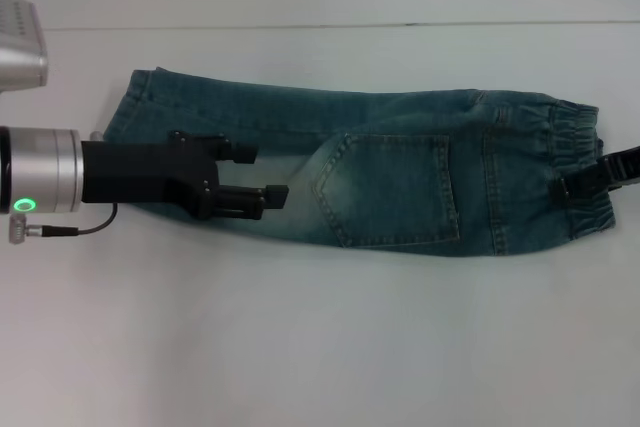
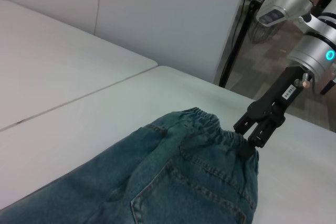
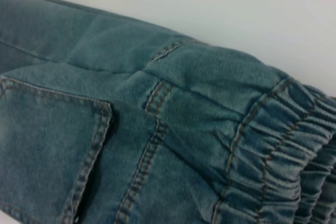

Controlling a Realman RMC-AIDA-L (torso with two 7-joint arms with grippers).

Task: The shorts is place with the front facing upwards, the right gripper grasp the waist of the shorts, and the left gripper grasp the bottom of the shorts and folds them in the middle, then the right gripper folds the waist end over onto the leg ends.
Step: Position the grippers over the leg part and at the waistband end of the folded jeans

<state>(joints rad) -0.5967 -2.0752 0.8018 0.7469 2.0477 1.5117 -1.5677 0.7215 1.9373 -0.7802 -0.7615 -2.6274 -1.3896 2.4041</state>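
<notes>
The blue-green denim shorts lie folded lengthwise on the white table, back pocket upward. The gathered waist is at the right and the leg ends at the left. My left gripper hovers over the leg part near the hems, open, nothing between its fingers. My right gripper reaches in from the right edge and is open at the waist. The left wrist view shows the stickered right gripper at the waist. The right wrist view shows only the waist and pocket stitching close up.
White table runs all around the shorts, with a seam across the back. A silver housing sits at the far left. In the left wrist view the table edge drops off behind the right arm toward a dark floor.
</notes>
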